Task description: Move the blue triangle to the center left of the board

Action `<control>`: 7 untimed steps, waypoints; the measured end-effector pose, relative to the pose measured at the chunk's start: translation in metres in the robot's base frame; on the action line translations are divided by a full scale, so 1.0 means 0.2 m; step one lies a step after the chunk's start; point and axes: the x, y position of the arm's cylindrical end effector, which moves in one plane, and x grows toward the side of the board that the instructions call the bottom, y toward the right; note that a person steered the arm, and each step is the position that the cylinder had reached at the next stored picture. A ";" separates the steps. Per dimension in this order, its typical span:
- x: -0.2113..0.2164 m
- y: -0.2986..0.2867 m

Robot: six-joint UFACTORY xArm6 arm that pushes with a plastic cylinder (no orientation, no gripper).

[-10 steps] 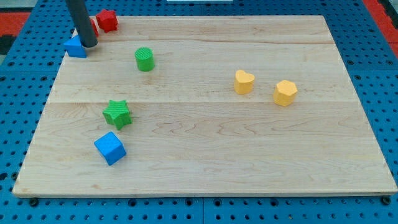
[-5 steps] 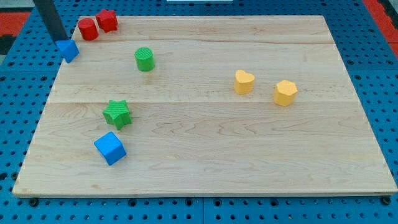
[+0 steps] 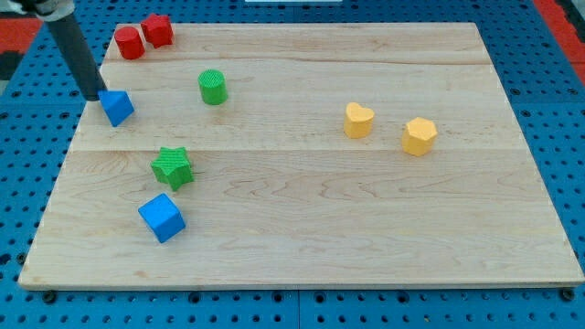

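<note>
The blue triangle [image 3: 117,107] lies near the board's left edge, in the upper left part of the wooden board [image 3: 302,228]. My tip [image 3: 95,95] sits just to the upper left of the blue triangle, touching or almost touching it. The dark rod rises from there toward the view's top left.
A red cylinder [image 3: 129,43] and a red star-like block [image 3: 157,30] sit at the top left corner. A green cylinder [image 3: 212,87] lies right of the triangle. A green star [image 3: 172,167] and a blue cube [image 3: 162,217] lie below it. Two yellow blocks [image 3: 359,120] [image 3: 420,135] lie at the right.
The blue triangle has slid down and slightly right along the left edge. My tip moved left off the red blocks, then down behind the triangle.
</note>
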 end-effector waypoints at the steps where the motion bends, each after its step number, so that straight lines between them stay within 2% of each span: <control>1: 0.00 0.00; 3: -0.01 0.02; 4: -0.08 0.23; 5: 0.03 0.61; 7: 0.77 1.25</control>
